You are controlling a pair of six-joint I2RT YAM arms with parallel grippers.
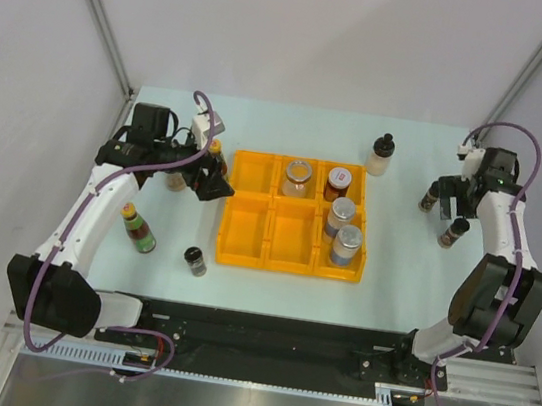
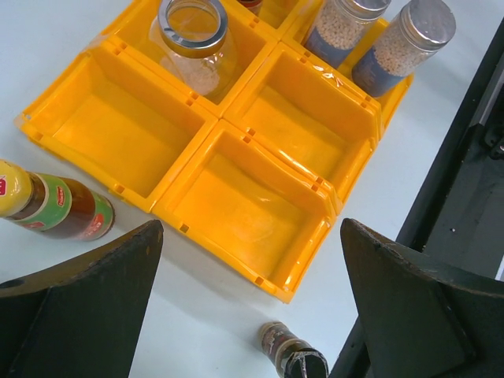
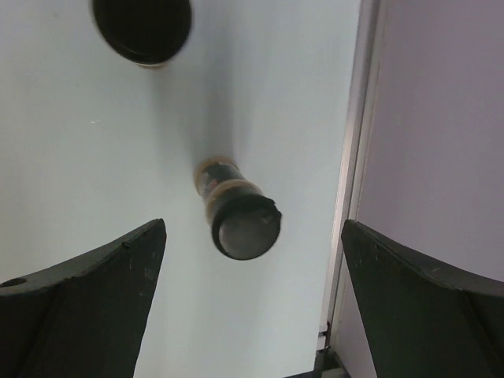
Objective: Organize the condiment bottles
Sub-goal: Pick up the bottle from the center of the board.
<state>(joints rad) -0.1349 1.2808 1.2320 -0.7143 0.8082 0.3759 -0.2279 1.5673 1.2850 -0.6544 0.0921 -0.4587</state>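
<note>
The condiment bottles are spread about. In the yellow tray (image 1: 247,232) stand a silver-lidded clear jar (image 1: 298,177), a red-labelled jar (image 1: 339,183) and two blue-labelled shakers (image 1: 341,216). A sauce bottle (image 1: 138,228) and a black-capped spice jar (image 1: 196,260) stand on the left. My left gripper (image 1: 215,183) is open and empty beside the tray's left edge; its wrist view shows the tray (image 2: 197,213), sauce bottle (image 2: 55,206) and spice jar (image 2: 293,356). My right gripper (image 1: 450,203) is open above a black-capped spice jar (image 3: 236,213), between two such jars (image 1: 454,232).
A pale bottle with a black cap (image 1: 382,155) stands behind the tray's right corner. Two more bottles (image 1: 175,180) are partly hidden under my left arm. The table's right edge and wall (image 3: 358,157) run close beside my right gripper. A black rail (image 2: 465,173) lines the near edge.
</note>
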